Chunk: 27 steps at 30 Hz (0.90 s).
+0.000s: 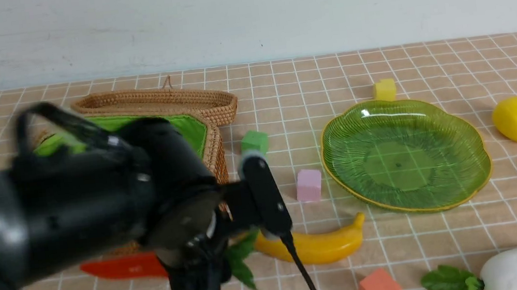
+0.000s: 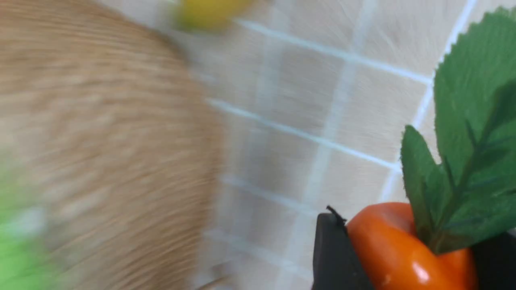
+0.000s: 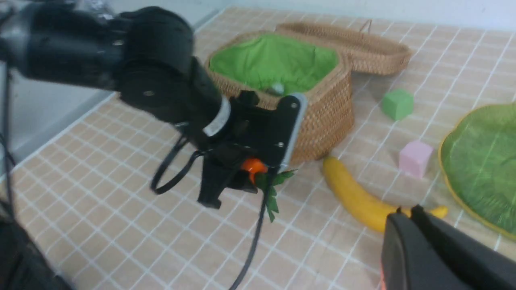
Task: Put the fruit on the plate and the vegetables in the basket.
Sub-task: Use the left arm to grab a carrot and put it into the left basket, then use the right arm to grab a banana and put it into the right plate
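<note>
The left tool [image 3: 246,171] gripped the carrot [image 1: 121,267] at its leafy end. Held so off-centre, it could droop, slip, or catch the basket [image 3: 326,108] rim. The right tool [image 3: 409,211] sat closed.

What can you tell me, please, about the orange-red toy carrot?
The orange-red toy carrot looks like glossy, smooth plastic. It is tapered, with serrated green leaves at its thick end. It is held roughly level in front of the woven brown wicker basket by the left claw, which is clamped on its leafy end.
</note>
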{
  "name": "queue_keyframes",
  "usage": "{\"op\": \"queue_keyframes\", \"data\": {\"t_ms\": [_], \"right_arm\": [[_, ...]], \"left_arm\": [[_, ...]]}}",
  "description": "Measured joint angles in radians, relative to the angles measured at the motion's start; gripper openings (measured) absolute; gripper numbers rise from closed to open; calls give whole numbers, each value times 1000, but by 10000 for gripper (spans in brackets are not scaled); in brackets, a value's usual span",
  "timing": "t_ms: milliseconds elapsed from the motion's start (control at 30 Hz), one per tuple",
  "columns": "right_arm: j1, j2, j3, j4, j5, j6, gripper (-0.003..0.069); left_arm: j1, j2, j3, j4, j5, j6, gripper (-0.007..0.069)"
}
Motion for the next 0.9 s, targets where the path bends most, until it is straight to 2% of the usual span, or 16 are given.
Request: {"op": "queue_keyframes", "data": {"t_ms": [67, 100, 167, 300, 433, 533, 667, 733, 767, 900], "right_arm": [[0, 0, 0, 1, -69, 0, 32], [0, 0, 0, 2, -73, 0, 32], [0, 0, 0, 12, -97, 0, 33], [0, 0, 0, 24, -97, 0, 34], [0, 1, 0, 30, -92, 0, 35], [0, 11, -1, 31, -86, 0, 35], [0, 96, -41, 30, 12, 0, 35], [0, 170, -84, 27, 80, 0, 35], [0, 185, -94, 23, 92, 0, 35], [0, 322, -176, -30, 165, 6, 35]], "left_arm": [[57, -110, 0, 96, -112, -1, 376], [57, -110, 0, 96, -112, -1, 376], [167, -145, -1, 168, -234, -1, 376], [313, -94, -11, 218, -352, -1, 376], [383, -10, -53, 224, -417, -34, 376], [397, 46, -73, 229, -430, -74, 419], [397, 72, -77, 235, -436, -123, 608], [384, 63, -79, 240, -429, -162, 657], [382, 59, -79, 241, -424, -166, 658], [305, -17, -79, 228, -332, -308, 636]]}}
